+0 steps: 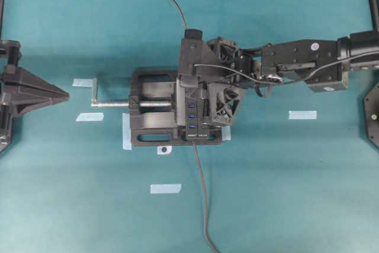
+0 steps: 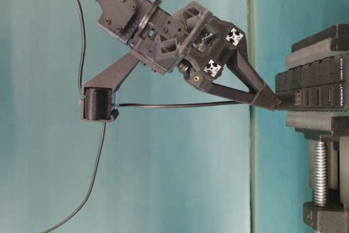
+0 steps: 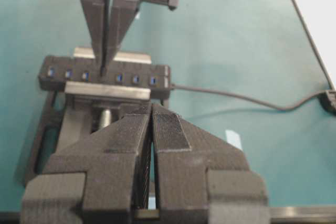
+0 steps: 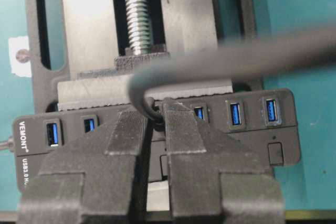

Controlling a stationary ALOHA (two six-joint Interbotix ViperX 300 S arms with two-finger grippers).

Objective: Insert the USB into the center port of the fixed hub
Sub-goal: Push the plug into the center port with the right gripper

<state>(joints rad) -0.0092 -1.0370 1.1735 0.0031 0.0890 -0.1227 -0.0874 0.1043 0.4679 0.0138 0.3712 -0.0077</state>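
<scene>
My right fingers (image 4: 181, 129) pinch the USB (image 2: 293, 100), closed tight around it so that only a sliver of gap shows between them, and they press its tip against the row of blue ports on the fixed hub (image 4: 283, 129). The plug is small, black and rectangular; its thin dark-grey cable (image 2: 180, 104) loops back from between the fingers to a black spool-like guide (image 2: 98, 105) on my right arm. From the left wrist view the plug meets the hub at the center port (image 3: 102, 75), with three blue slots showing to either side: six open slots counted, plus the one covered. The hub is a long narrow black bar, clamped in a single black vise (image 1: 148, 117) with one silver screw (image 1: 118, 103), standing on the teal counter (image 1: 284, 194). A second cable (image 1: 201, 194) leaves the hub's end and trails across the counter. Seven pale tape pieces (image 1: 302, 114) mark the surface. My left fingers (image 3: 170, 135), well back from the vise, are shut together and hold nothing.
</scene>
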